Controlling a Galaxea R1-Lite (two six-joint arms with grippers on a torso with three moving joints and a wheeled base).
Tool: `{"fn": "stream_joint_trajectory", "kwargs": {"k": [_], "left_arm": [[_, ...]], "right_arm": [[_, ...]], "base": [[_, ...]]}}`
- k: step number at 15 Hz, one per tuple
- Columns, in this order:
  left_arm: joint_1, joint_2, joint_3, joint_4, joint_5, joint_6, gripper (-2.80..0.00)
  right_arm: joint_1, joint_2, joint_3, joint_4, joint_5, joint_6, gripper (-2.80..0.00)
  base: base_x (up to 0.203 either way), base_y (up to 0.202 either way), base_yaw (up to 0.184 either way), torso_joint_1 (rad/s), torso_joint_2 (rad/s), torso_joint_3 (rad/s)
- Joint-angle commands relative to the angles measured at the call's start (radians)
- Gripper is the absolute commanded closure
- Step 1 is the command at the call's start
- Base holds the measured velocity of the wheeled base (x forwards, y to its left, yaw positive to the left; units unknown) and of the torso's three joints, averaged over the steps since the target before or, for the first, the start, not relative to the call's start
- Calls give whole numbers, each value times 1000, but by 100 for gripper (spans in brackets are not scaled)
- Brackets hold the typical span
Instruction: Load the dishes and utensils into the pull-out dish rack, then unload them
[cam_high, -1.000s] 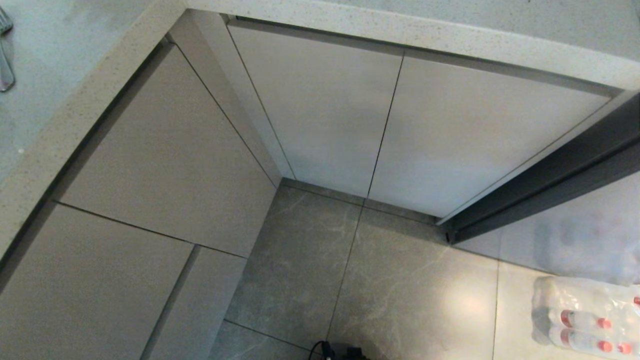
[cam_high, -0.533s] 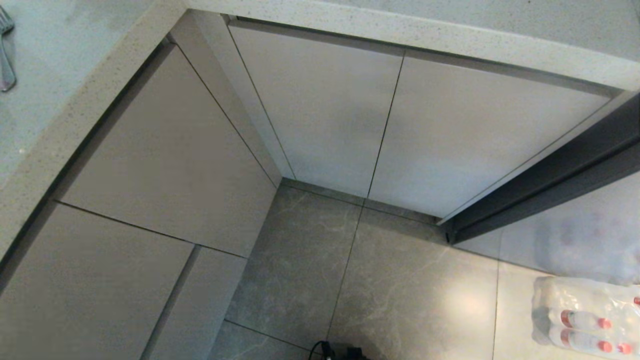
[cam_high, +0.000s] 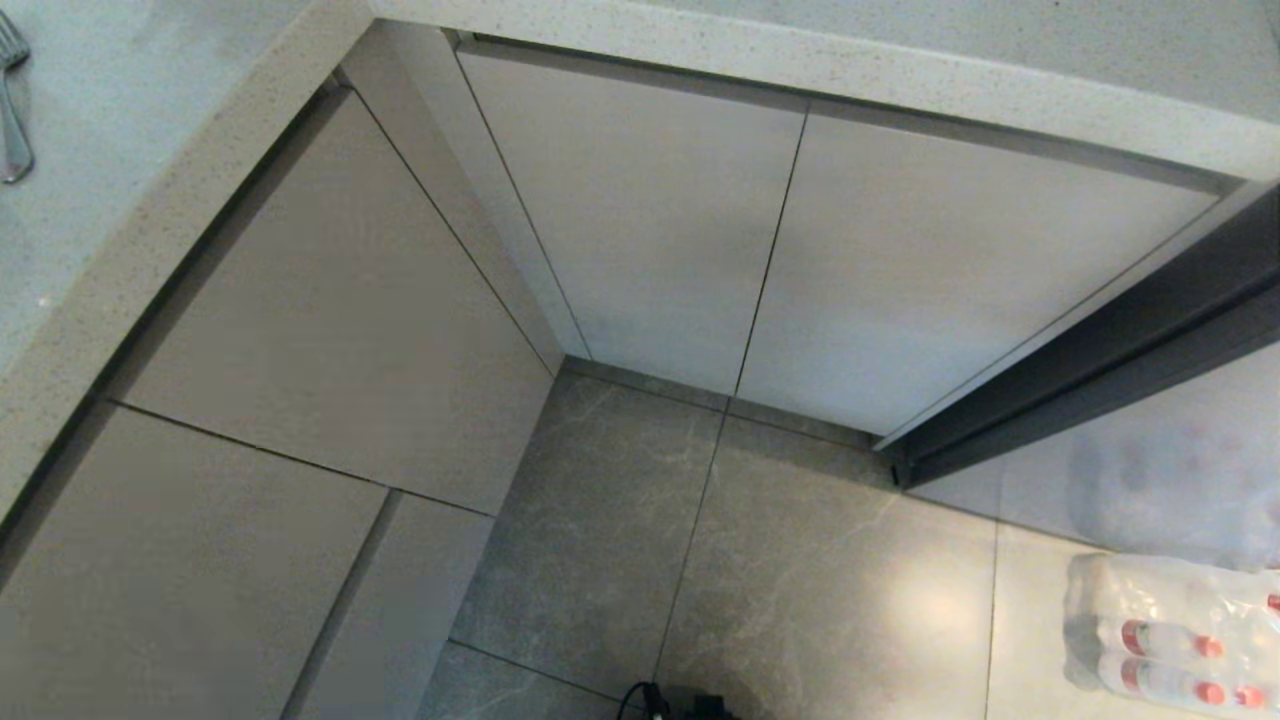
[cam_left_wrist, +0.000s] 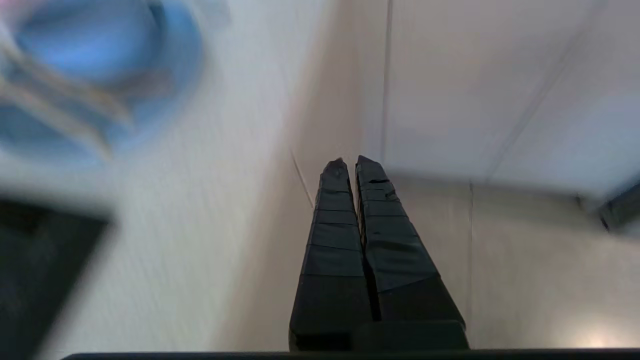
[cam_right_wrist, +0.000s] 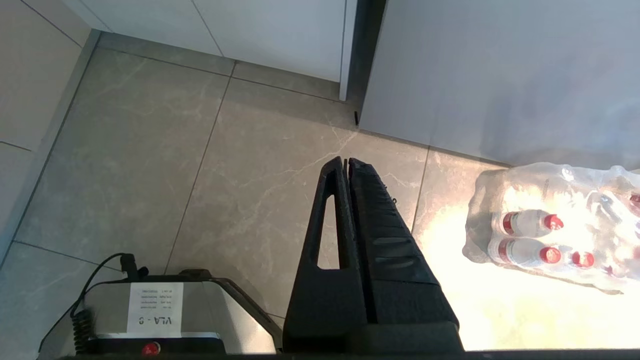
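Note:
A silver fork (cam_high: 12, 120) lies on the speckled countertop (cam_high: 110, 190) at the far left of the head view. The left wrist view is smeared by motion. In it a dusty-blue dish (cam_left_wrist: 170, 85) sits on the counter with light-brown chopsticks (cam_left_wrist: 65, 110) lying across it; whether it is the bowl or the plate cannot be told. My left gripper (cam_left_wrist: 348, 162) is shut and empty, off the counter's edge and apart from the dish. My right gripper (cam_right_wrist: 346, 161) hangs shut and empty over the floor. The pull-out dish rack is hidden; every cabinet front (cam_high: 330, 300) is closed.
A shrink-wrapped pack of water bottles (cam_high: 1170, 640) lies on the tiled floor at the right. My own base (cam_right_wrist: 165, 310) shows below the right gripper. A dark door frame (cam_high: 1090, 380) runs along the right of the pale cabinet doors (cam_high: 650, 220). A dark panel (cam_left_wrist: 35, 270) is set in the counter.

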Motion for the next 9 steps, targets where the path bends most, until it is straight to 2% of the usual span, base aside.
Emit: {"fn": "stream_joint_trajectory", "kwargs": {"k": [1, 4, 8, 9], "left_arm": [[-13, -111, 82, 25, 6, -6, 0], [-17, -153, 262, 7, 15, -50, 0], [-18, -158, 568, -186, 19, -50, 0], [-18, -158, 606, -199, 19, -62, 0]], "right_arm": [[0, 1, 0, 0, 0, 0, 0], [0, 2, 0, 0, 0, 0, 0], [0, 2, 0, 0, 0, 0, 0], [0, 2, 0, 0, 0, 0, 0]], "base": [[0, 0, 0, 0, 0, 0], [0, 0, 0, 0, 0, 0], [0, 0, 0, 0, 0, 0], [0, 0, 0, 0, 0, 0]]}}
